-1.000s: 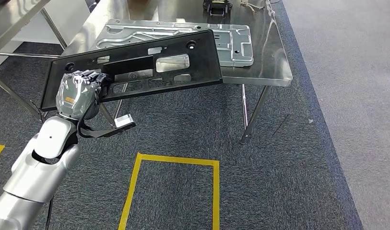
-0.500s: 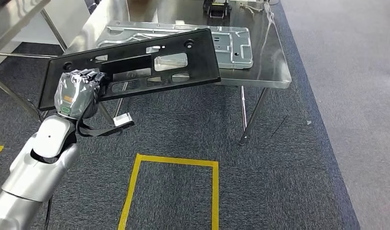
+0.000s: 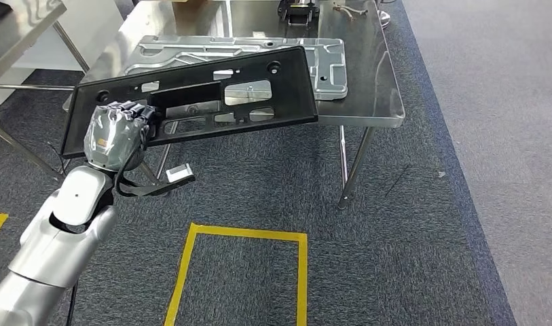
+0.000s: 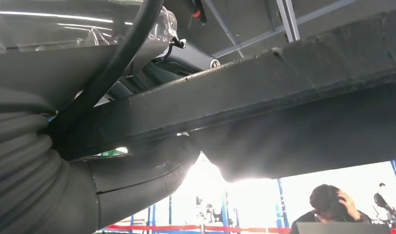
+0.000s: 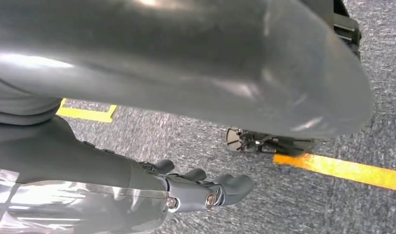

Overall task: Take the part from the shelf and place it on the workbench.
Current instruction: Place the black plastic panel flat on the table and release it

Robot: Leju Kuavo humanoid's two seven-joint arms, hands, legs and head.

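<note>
- Left hand (image 3: 117,129): raised at the left of the head view on a silver arm (image 3: 59,238), its fingers closed around the lower edge of the black part (image 3: 191,98) near that part's left end.
- Black part: a long, flat plastic panel with several rectangular cut-outs and round holes, held in the air and tilted, its right end higher than its left. Its far edge and right end overlap the near edge of the tabletop (image 3: 368,75); whether it touches the surface cannot be told.
- Left wrist view: the part (image 4: 264,97) crosses the picture as a thick dark bar, with the grey ribbed cover and thumb of the left hand (image 4: 113,161) pressed against its underside.
- Tabletop: a stainless-steel bench on thin metal legs (image 3: 354,163), standing on dark grey carpet (image 3: 395,258).
- Metal plate (image 3: 327,58): a large silver stamped panel lying flat on the tabletop, partly hidden behind the black part.
- Small dark object (image 3: 297,10): at the far edge of the tabletop, too cut off to identify.
- Yellow tape (image 3: 249,234): marks a rectangle on the carpet in front of the bench.
- Right hand (image 5: 200,187): hangs above the carpet, holding nothing, its dark fingers loosely curled and slightly apart.
- Person (image 4: 332,207): visible in the background of the left wrist view, a hand raised to the head.
</note>
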